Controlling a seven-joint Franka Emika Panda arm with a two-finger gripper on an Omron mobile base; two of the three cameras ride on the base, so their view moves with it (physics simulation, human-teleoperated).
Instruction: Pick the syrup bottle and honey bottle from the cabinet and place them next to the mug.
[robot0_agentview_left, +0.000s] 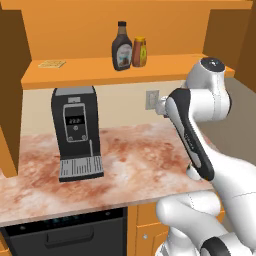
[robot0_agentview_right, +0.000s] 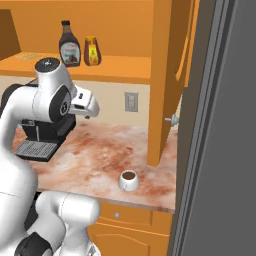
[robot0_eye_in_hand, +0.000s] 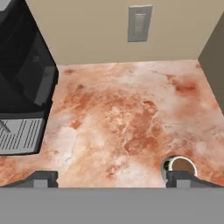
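Observation:
The tall dark syrup bottle and the shorter amber honey bottle stand upright side by side on the open shelf of the orange cabinet. The white mug, holding dark liquid, sits near the counter's front edge on the right. My gripper is open with nothing between its fingers. It hangs well below the shelf, over the marble counter and looking down at it. In the hand view the mug lies just past the right fingertip.
A black coffee machine stands on the counter's left. On the back wall is an outlet. A cabinet side panel and a tall grey panel close off the right. On the shelf's left lies a flat tan item.

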